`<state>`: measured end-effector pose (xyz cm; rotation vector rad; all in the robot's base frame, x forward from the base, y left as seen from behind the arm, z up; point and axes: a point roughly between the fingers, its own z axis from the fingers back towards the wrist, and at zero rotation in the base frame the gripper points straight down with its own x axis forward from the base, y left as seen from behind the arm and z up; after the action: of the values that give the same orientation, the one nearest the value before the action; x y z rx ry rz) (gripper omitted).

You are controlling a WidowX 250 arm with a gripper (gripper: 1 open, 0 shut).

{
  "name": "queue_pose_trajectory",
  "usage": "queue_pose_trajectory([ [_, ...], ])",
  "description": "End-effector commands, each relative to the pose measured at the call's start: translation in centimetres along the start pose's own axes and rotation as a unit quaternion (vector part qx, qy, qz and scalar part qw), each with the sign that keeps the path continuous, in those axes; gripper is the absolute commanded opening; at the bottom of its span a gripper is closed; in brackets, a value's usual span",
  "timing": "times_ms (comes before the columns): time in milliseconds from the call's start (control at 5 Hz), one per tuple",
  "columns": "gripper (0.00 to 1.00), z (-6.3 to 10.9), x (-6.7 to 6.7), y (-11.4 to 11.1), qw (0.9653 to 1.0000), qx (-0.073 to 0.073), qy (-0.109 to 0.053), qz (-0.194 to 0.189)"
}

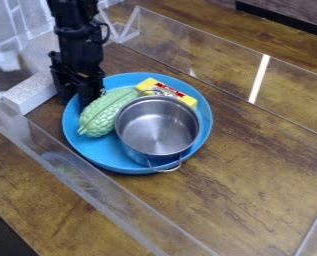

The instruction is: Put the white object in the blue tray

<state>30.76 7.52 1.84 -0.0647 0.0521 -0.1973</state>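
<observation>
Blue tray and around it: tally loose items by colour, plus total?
Blue: 1, blue tray
Steel: 1, steel pot
Green: 1, green knobbly oval
Yellow: 1, yellow box
White: 1, white object, left of the tray
Total: 5

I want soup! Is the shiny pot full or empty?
Empty. The steel pot stands upright in the blue tray, and only its bare metal bottom shows.

We see a bright-blue round tray (105, 150) holding a shiny silver steel pot (161, 128), a pale-green knobbly oval (105, 110) and a yellow box (168, 92) — red-printed — beside a black gripper (78, 85) and an off-white speckled block (27, 95).
</observation>
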Motion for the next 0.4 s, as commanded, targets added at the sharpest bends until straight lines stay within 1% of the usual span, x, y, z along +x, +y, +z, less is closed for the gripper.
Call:
queue_pose_trajectory([
  [0,0.00,0.48,0.70,-1.03,0.9997,0.003,-0.007,-0.024],
  [200,0.00,1.45,0.83,-1.05,0.9995,0.005,-0.014,-0.028],
])
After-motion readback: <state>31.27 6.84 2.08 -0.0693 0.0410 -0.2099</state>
